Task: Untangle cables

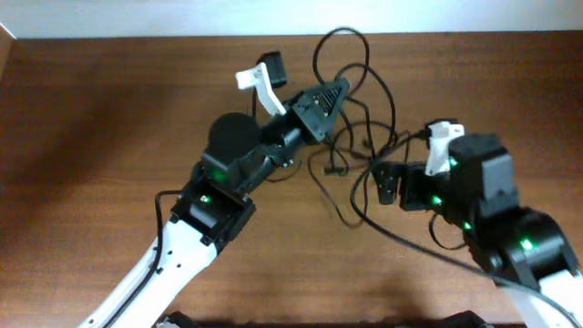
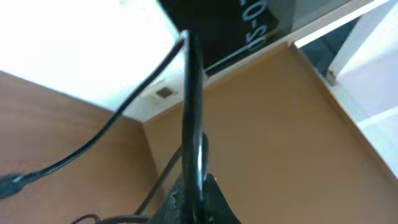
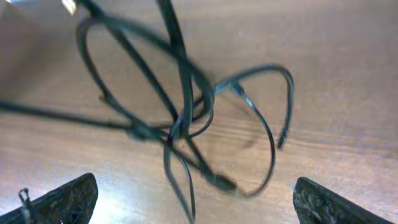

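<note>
Thin black cables point(image 1: 360, 137) hang tangled in loops above the brown table, right of centre. My left gripper point(image 1: 339, 91) is shut on one cable strand and holds it at the tangle's upper left; in the left wrist view the pinched cable point(image 2: 193, 124) runs straight up from the jaws point(image 2: 198, 205). My right gripper point(image 1: 387, 182) is open at the tangle's right side, well above the table. In the right wrist view the crossed loops point(image 3: 186, 118) and a plug end point(image 3: 224, 182) lie between its spread fingertips point(image 3: 196, 202), untouched.
The wooden table point(image 1: 91, 137) runs to a white wall at the back. A cable loop point(image 1: 342, 46) reaches toward the back edge. One long strand point(image 1: 410, 241) trails toward the front right over the right arm.
</note>
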